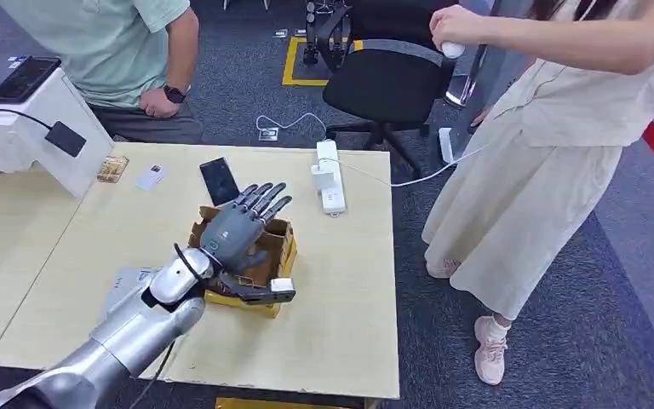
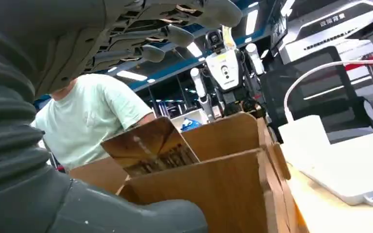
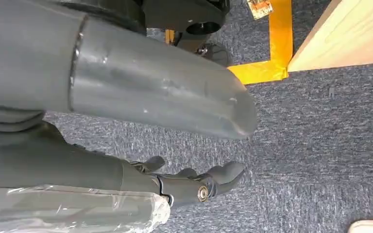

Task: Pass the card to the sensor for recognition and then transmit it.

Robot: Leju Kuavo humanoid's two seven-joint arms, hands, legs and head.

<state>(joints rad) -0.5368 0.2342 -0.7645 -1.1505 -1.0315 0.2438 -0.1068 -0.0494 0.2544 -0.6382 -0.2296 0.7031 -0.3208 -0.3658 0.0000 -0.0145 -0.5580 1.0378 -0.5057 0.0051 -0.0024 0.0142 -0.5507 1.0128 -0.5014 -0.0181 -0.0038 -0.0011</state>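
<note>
On the bench: the pale wooden bench (image 1: 341, 324) carries an open brown cardboard box (image 1: 279, 247), with a white power strip (image 1: 330, 175) and a black phone (image 1: 219, 180) beyond it.
Left robot hand: the left robot hand (image 1: 240, 223) hovers over the box, fingers spread, holding nothing.
Card: a glossy brown card (image 2: 149, 147) leans tilted inside the box, under that hand.
Right robot hand: the right robot hand (image 3: 184, 182) hangs above grey carpet (image 3: 320, 136), fingers loosely apart, empty.
Sensor: a white slanted reader stand (image 1: 38, 128) sits at the bench's far left.

Chinese characters on a sign in the background.
</note>
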